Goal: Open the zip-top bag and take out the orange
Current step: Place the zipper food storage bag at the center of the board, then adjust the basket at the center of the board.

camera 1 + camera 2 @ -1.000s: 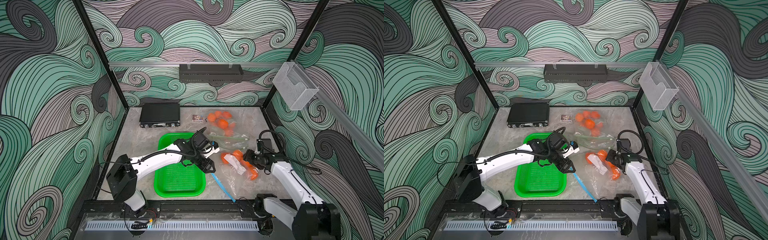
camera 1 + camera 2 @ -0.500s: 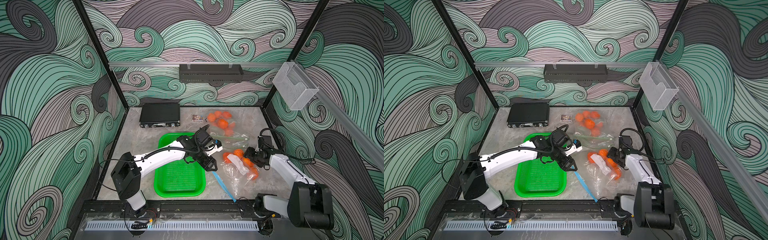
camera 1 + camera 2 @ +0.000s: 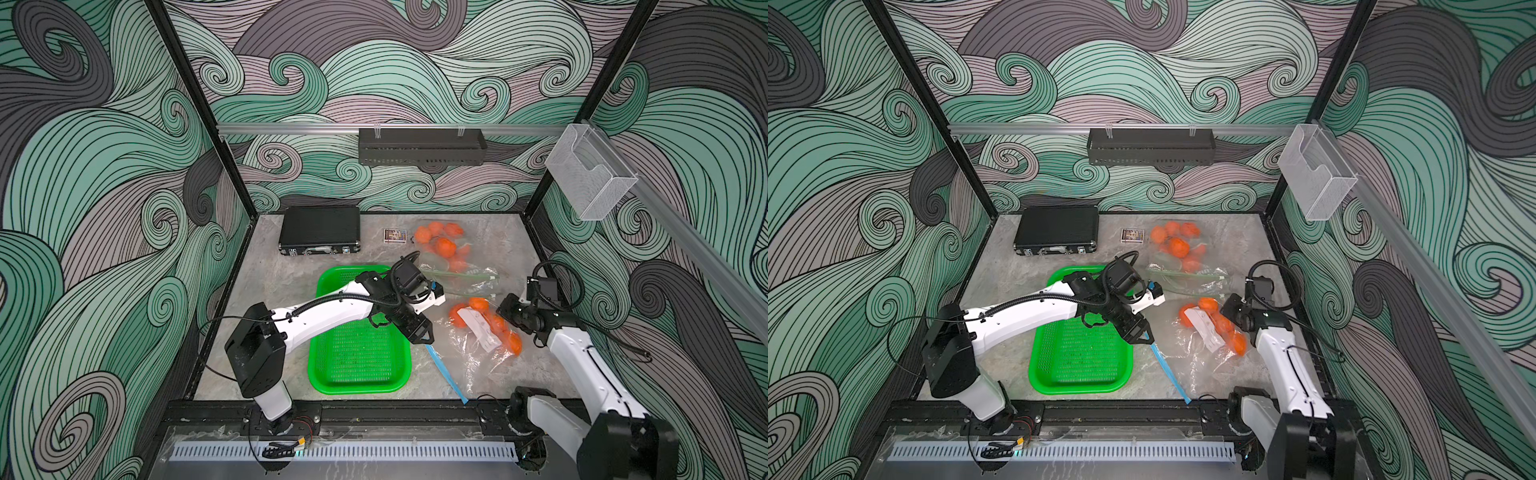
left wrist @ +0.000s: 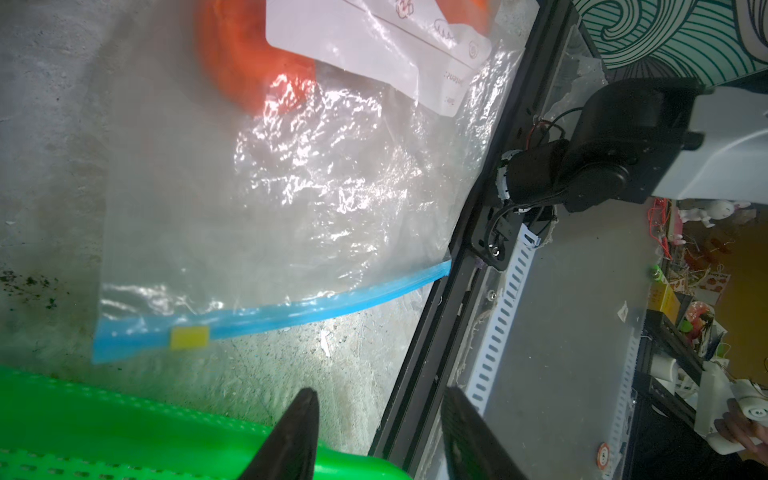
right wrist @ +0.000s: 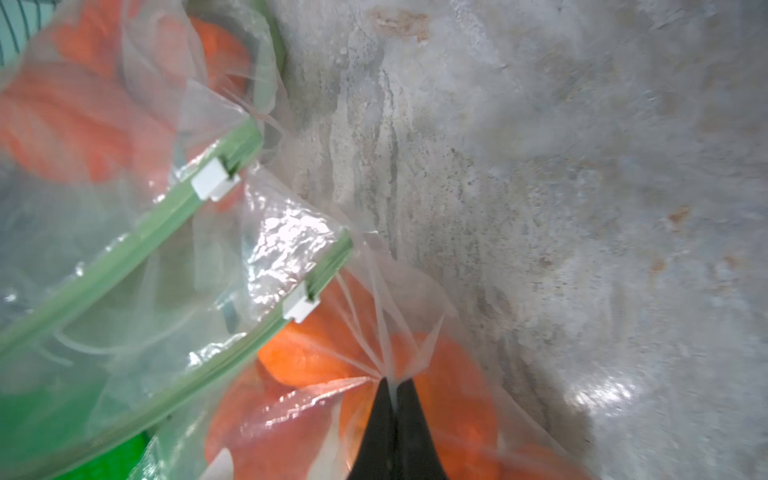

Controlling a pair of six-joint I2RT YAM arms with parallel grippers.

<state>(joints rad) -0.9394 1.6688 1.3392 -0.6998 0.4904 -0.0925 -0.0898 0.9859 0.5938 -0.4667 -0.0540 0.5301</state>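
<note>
the right tool [image 5: 392,380] is clamped together on a gathered pinch of clear film at the closed end of the zip-top bag [image 3: 478,353]. the bag lies flat on the surface [image 3: 270,282] just beside the green tray [image 3: 357,353]. its oranges [image 3: 478,304] are bunched at the pinched end under a white label [image 4: 374,45]. the left tool [image 4: 380,390] hovers over the tray's corner with its jaws apart and nothing between them, near the end of the blue zip strip [image 4: 291,309] where a yellow tab [image 4: 189,337] sits on the track. the strip looks sealed along the stretch seen in the left wrist view. a second bag with a green zip [image 5: 124,249] lies close against the pinched end.

the step in hand appears to be anchoring the bag while the free tool goes for the zip. doing it well probably means bringing the left tool down squarely on the yellow tab, clear of the tray's rim. it should then draw low and in line with the track, so the right tool's hold supplies the counter-pull. that hold is on thin film only, so a hard or sideways tug could slip it or tear it. the green-zip bag should be left out of any grip.
</note>
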